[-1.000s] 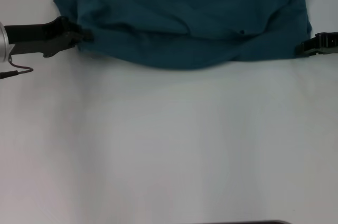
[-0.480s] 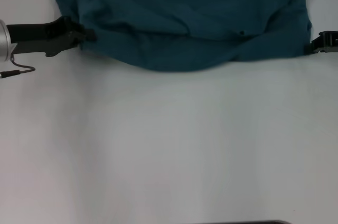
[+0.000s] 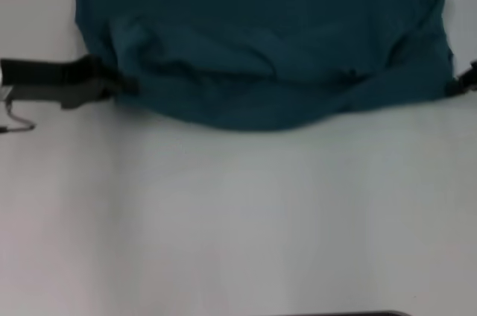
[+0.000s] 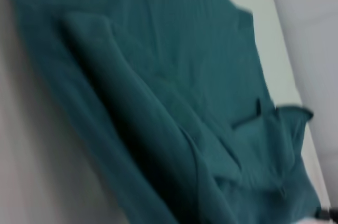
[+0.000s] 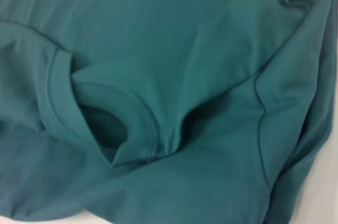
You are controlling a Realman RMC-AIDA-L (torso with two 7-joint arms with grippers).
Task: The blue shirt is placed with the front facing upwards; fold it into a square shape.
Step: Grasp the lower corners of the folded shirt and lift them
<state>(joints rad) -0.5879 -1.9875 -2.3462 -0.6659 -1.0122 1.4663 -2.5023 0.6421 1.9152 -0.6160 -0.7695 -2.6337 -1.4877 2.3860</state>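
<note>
While the blue shirt lies spread over the far part of the white bench, both arms engage its near edge. The left gripper is at the shirt's left near corner, its tip touching the cloth; the jaws look clenched on the fabric there, though the contact is partly hidden by folds. The right gripper shows only at the frame's right border, against the shirt's right near corner; its jaws are shut, but whether they hold cloth cannot be told.

The near edge sags in a curve between the two corners, bunched and creased. The right wrist view shows the ribbed collar gaping open among doubled layers, so cloth already lies over cloth at this end. No chest lettering is visible in any view.

Assessment: the task appears to be at an early fold, with one edge taken up at both corners. No flat, squared outline exists. Remaining work, by judgement: completing this fold, further folds, and smoothing the wrinkles.
</note>
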